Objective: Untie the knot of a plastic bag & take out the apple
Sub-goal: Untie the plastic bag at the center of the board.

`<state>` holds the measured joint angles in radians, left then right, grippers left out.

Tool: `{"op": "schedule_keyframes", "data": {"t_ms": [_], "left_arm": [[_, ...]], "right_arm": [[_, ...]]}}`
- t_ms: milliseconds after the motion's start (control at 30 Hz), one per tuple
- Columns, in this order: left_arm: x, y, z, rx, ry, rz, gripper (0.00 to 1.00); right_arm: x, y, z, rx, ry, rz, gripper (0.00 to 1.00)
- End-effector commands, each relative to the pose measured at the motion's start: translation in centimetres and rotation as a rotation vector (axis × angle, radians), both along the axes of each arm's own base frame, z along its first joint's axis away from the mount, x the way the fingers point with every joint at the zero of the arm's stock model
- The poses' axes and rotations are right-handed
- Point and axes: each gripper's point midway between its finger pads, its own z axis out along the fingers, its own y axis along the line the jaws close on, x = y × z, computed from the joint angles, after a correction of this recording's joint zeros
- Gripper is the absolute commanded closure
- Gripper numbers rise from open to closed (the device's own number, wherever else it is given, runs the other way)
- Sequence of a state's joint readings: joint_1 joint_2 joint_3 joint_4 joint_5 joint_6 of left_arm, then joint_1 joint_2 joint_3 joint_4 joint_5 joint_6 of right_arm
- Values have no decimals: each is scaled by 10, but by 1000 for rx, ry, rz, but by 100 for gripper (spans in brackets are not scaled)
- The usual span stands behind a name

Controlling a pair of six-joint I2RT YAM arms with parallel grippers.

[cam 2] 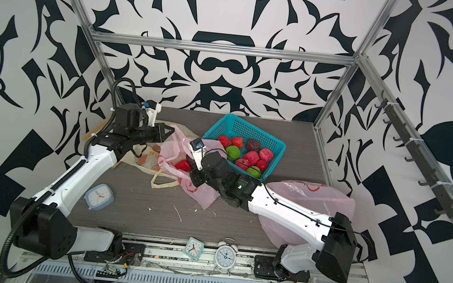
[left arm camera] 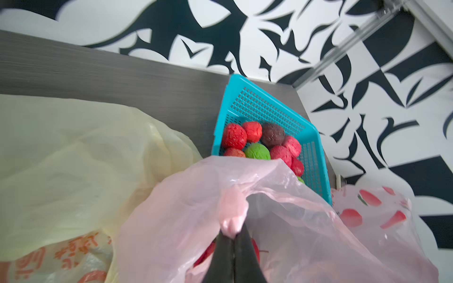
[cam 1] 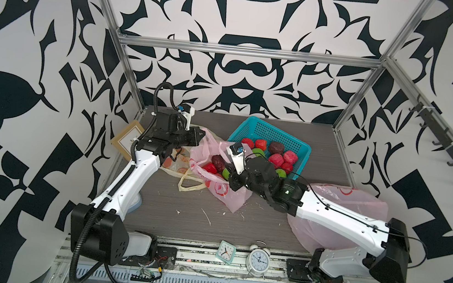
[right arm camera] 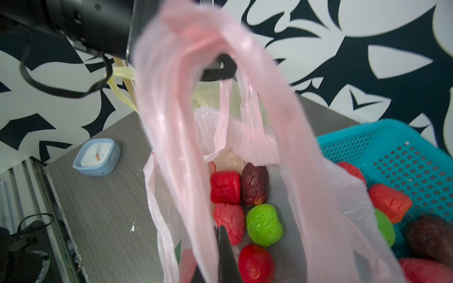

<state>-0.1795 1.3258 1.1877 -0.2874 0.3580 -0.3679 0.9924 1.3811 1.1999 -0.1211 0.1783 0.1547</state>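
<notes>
**Task item.** The pink plastic bag (cam 1: pixel 223 198) lies mid-tabletop (cam 1: pixel 172 208), just near-left of the teal basket (cam 1: pixel 275 131). Its mouth gapes and no knot is visible, so the untying appears done. The apples sit inside it and none is lifted out. They include a green apple (right arm camera: pixel 264 225), a dark apple (right arm camera: pixel 253 183) and a red apple (right arm camera: pixel 256 263).

**Holds.** The left pincer (left arm camera: pixel 232 236) has its jaws pressed together on a twisted pink handle, raised at the bag's far-left side. The likely purpose is to keep that rim up so the mouth stands open. The right pincer (right arm camera: pixel 218 235) also has its jaws pressed together, at the near-right rim. Film appears to be caught between them, though only one finger shows clearly. A band of film runs between the two pincers, which supports that reading.

**Pose.** The left arm rises from the near-left base, forearm sloping far, with its pincer pointing right and roughly level. The right arm lies low from the near-right base, crossing a second pink bag (cam 1: pixel 356 201), with the wrist tipped down toward the mouth.

**Risk.** Fetching an apple requires one pincer to let go, and the released rim may then collapse over the fruit.
</notes>
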Motion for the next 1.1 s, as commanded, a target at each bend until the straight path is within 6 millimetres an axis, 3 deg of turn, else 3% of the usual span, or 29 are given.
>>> {"op": "schedule_keyframes", "data": {"t_ms": [0, 100, 200, 367, 500, 667, 767, 900, 1000, 1067], "left_arm": [[4, 49, 56, -19, -144, 164, 100], [-1, 90, 70, -10, -174, 284, 100], [-11, 118, 72, -8, -178, 354, 100], [-28, 133, 39, -4, -113, 404, 100], [-42, 129, -1, -32, -20, 399, 100], [-67, 104, -37, -123, 87, 296, 100], [-86, 93, -47, -133, 145, 243, 100], [-106, 92, -52, -99, 179, 241, 100], [-114, 89, -61, -101, 220, 227, 100], [-117, 85, -69, -122, 252, 210, 100]], "right_arm": [[23, -1, 62, 84, -118, 17, 100], [34, -9, 79, 109, -142, 1, 100], [34, -29, 83, 108, -167, -44, 100], [32, -78, 51, 71, -130, -181, 100], [30, -119, 2, 70, -11, -307, 100], [37, -134, -51, 95, 170, -392, 100], [41, -126, -59, 93, 241, -365, 100], [53, -128, -66, 139, 359, -360, 100], [57, -129, -79, 209, 477, -328, 79], [58, -126, -90, 262, 558, -300, 75]]}}
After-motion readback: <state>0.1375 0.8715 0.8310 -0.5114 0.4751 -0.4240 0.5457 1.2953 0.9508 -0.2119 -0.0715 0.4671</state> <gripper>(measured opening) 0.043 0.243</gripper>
